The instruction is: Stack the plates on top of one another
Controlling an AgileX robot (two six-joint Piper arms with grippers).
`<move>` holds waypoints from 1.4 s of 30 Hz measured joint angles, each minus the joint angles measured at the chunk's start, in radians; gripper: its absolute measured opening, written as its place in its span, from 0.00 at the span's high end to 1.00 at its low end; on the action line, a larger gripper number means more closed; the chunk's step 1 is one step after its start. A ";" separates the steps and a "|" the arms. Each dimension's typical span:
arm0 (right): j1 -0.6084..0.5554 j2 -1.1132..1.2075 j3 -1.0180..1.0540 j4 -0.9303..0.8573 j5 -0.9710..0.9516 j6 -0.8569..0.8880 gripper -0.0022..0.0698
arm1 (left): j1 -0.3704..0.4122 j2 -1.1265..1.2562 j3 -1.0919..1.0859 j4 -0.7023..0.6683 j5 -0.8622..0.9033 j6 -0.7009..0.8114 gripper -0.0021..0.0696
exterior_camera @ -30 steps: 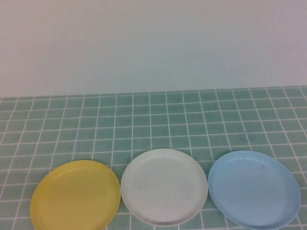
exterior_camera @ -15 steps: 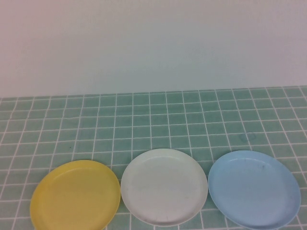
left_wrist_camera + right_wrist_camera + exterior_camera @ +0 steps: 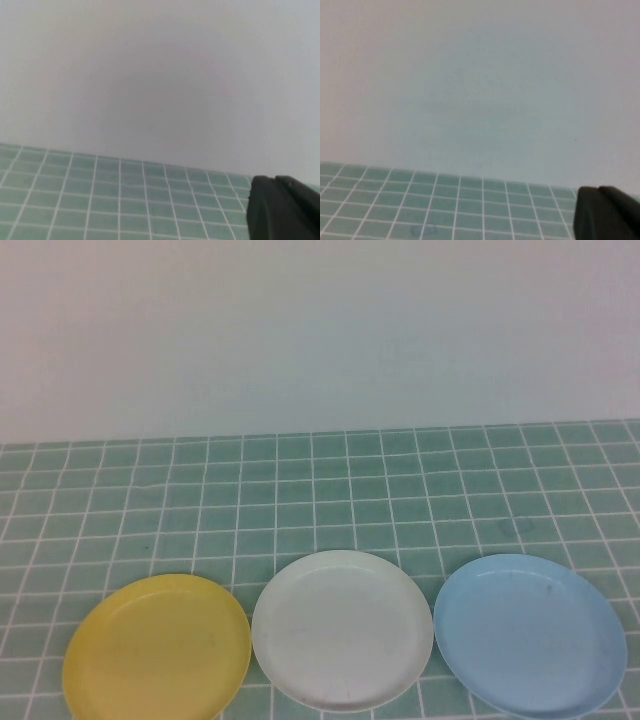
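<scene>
The green tiled desk (image 3: 330,480) with white grout lines fills the lower half of the scene and meets a plain pale wall (image 3: 320,330) at its far edge. Three round shallow plastic plates of equal size lie in a row along the near edge of the desk, each flat on the tiles, rim up and empty. The yellow round plastic plate (image 3: 157,650) lies at the robot's left and runs partly out of the high view at the bottom. The white round plastic plate (image 3: 342,628) lies in the middle; its rim is just beside, perhaps touching, the yellow one's. The light blue round plastic plate (image 3: 530,634) lies at the robot's right, just beside the white plate.

No plate rests on another, so by the look of it the stacking has not begun: two lifts and two placements are left. No arm enters the high view.

The left pincer (image 3: 282,210) shows only as a dark blurred block at the corner of the left wrist view, raised over bare tiles and facing the wall, with no plate in its sight. It is shut on nothing. The right pincer (image 3: 607,212) shows likewise in the right wrist view, and it is shut on nothing too.
</scene>
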 joint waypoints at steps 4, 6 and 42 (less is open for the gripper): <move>0.000 0.009 -0.014 0.007 0.063 0.038 0.97 | 0.000 0.098 -0.020 -0.002 0.057 -0.049 0.97; 0.000 0.045 -0.038 0.007 0.095 0.052 0.97 | 0.000 0.159 -0.033 -0.002 0.082 -0.058 0.97; 0.000 0.662 -0.208 0.069 0.192 0.024 0.97 | 0.000 1.150 -0.387 0.013 0.231 -0.064 0.85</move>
